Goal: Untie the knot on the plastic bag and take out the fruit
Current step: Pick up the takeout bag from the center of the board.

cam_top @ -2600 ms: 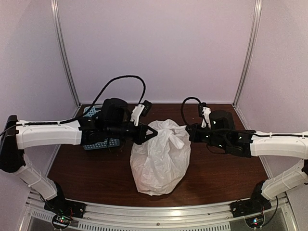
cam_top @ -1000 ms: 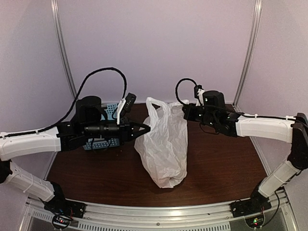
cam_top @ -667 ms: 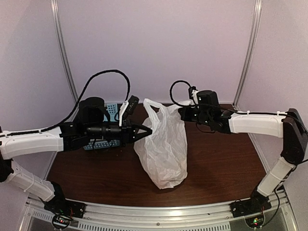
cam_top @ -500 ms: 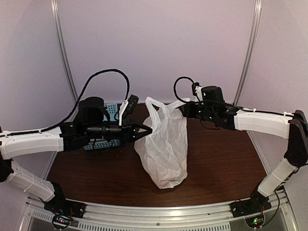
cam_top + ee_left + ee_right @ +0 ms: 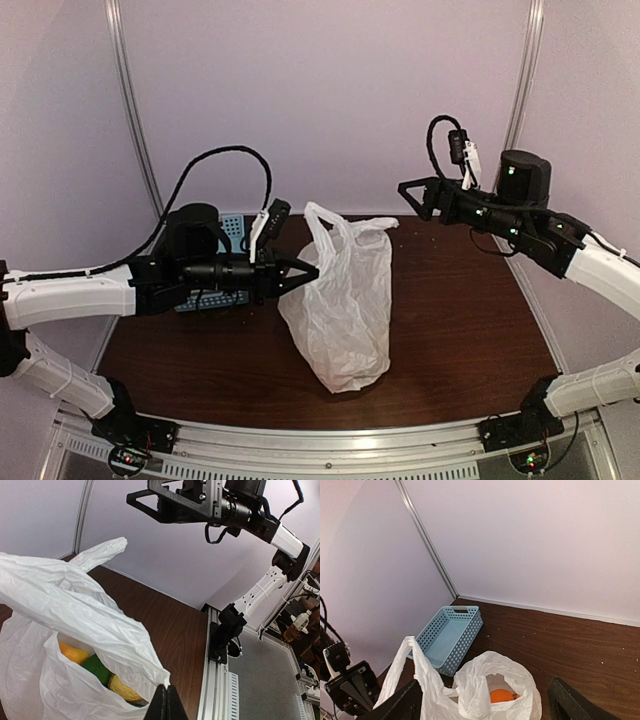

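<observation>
the plastic bag (image 5: 476,679) gapes open beside a blue basket (image 5: 469,642), orange fruit (image 5: 501,696) showing inside.

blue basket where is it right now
The basket sits far left on the table by the back wall, left of the white bag, partly hidden behind the left arm in the top view.

white plastic bag (image 5: 340,300), orange fruit (image 5: 501,696), perforated blue basket (image 5: 447,637)
</observation>
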### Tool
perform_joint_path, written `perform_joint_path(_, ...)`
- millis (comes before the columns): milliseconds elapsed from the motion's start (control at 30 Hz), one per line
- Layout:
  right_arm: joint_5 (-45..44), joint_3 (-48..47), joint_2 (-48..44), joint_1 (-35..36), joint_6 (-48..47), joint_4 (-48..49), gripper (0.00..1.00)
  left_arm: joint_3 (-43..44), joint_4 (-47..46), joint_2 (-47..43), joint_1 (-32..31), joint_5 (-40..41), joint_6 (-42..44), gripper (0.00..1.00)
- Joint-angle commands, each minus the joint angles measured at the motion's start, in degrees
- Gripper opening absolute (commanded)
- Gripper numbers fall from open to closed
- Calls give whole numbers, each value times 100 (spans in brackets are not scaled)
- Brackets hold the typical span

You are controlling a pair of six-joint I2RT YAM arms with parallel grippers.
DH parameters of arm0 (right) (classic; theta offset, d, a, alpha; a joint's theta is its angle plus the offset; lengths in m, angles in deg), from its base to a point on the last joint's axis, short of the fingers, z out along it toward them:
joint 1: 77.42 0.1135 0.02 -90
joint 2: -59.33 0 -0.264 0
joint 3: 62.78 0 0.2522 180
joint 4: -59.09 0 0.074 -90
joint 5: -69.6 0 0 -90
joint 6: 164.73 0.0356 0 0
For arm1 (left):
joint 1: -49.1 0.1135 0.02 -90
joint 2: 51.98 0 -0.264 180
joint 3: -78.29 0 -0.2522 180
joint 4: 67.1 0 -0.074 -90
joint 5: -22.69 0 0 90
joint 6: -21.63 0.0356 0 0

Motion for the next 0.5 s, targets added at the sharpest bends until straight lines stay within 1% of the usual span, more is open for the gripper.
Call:
perform_joint_path(0, 1008, 11, -54, 238, 17, -371, 86, -48, -275, 97, 44, -155, 55, 0)
perform_joint_path(67, 1071, -59, 2, 430, 158, -332, 83, -58, -259, 113, 44, -125, 76, 0)
perform_joint_path(167, 1192, -133, 176, 751, 396, -134, 76, -49, -272, 175, 36, -156, 79, 0)
perform_joint_path(233, 1130, -229, 354, 922, 562, -49, 74, -42, -289, 218, 35, -210, 87, 0)
perform_joint_path(300, 981, -435, 526, 1091, 642, -184, 71, -32, -265, 260, 35, -220, 88, 0)
perform_joint_path(467, 733, -889, 883, 1477, 494, -610, 68, -22, -186, 306, 14, -237, 157, 0)
